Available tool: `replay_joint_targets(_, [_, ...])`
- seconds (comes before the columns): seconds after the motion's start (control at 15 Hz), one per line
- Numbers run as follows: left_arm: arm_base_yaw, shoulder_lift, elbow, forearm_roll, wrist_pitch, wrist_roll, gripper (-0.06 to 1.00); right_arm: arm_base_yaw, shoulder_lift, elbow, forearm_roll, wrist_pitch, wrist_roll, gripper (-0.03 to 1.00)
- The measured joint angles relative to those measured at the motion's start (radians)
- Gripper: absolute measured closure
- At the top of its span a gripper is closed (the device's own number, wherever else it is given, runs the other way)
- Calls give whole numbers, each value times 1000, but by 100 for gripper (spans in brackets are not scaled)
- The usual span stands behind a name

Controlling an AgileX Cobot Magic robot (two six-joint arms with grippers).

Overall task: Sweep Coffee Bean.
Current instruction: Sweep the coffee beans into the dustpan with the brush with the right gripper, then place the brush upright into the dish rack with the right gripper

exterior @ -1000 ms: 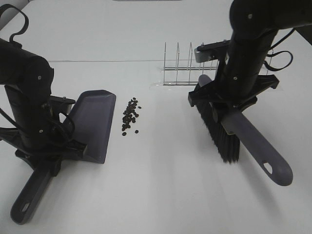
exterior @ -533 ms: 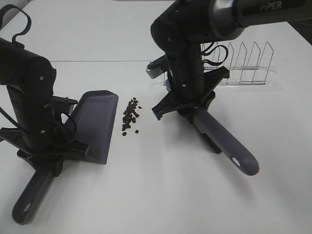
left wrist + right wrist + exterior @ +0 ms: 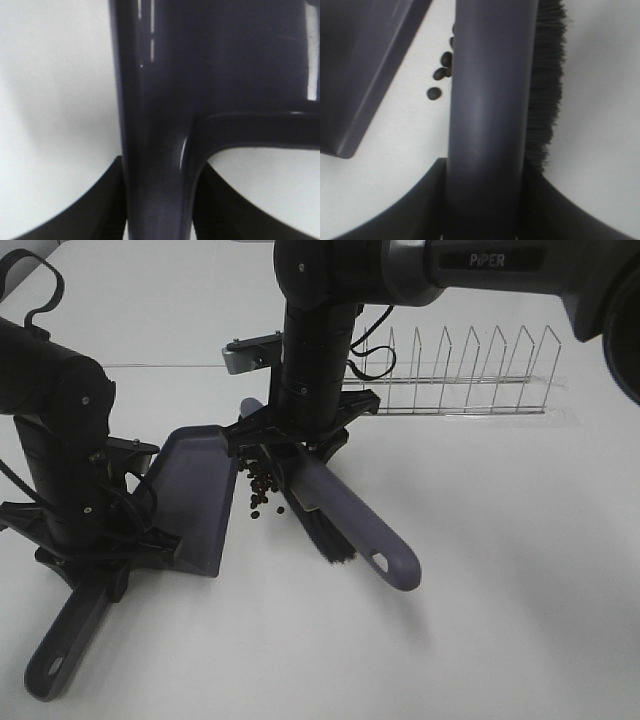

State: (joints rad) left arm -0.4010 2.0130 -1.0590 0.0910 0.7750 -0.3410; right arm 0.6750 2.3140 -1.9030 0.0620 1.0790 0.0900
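Note:
The coffee beans (image 3: 262, 487) lie in a loose cluster on the white table, between the dustpan's open edge and the brush. My left gripper (image 3: 98, 558) is shut on the handle (image 3: 155, 150) of the dark grey dustpan (image 3: 195, 495), which rests on the table left of the beans. My right gripper (image 3: 296, 440) has reached across the middle and is shut on the brush handle (image 3: 350, 525). The black bristles (image 3: 325, 535) touch the table just right of the beans. The right wrist view shows a few beans (image 3: 440, 75) beside the handle (image 3: 490, 115), the bristles (image 3: 547, 75) and the dustpan (image 3: 365, 65).
A wire rack (image 3: 470, 380) on a clear base stands at the back right. The dustpan's long handle end (image 3: 55, 660) points toward the table's front left. The table (image 3: 500, 590) is white.
My right arm has swung the brush from the right side leftward across the table, up to the beans. The rack is now uncovered. The left arm and dustpan have not moved.

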Motion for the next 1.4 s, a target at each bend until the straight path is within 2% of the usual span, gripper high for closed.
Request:
replay_joint_targets(0.4, [0,0,0,-1,0,0,59,0,24,-21,274,-40,-77,59])
replay_joint_targets(0.73, [0,0,0,-1,0,0,59,0,0,-21,277,-59,-77,59])
replay_joint_targets(0.87, [0,0,0,-1,0,0,59,0,-45,-21,202,-66,-63,59])
replay_joint_targets(1.0, [0,0,0,-1,0,0,59,0,-87,-21,69,-60,-12,59])
replay_joint_targets(1.07, [0,0,0,-1,0,0,59,0,-114,-21,-30,-44,18,59])
replay_joint_targets(1.27, [0,0,0,-1,0,0,59,-2,-174,-21,-156,-20,53,59])
replay_joint_targets(1.4, [0,0,0,-1,0,0,59,-12,-206,-21,-204,25,56,59])
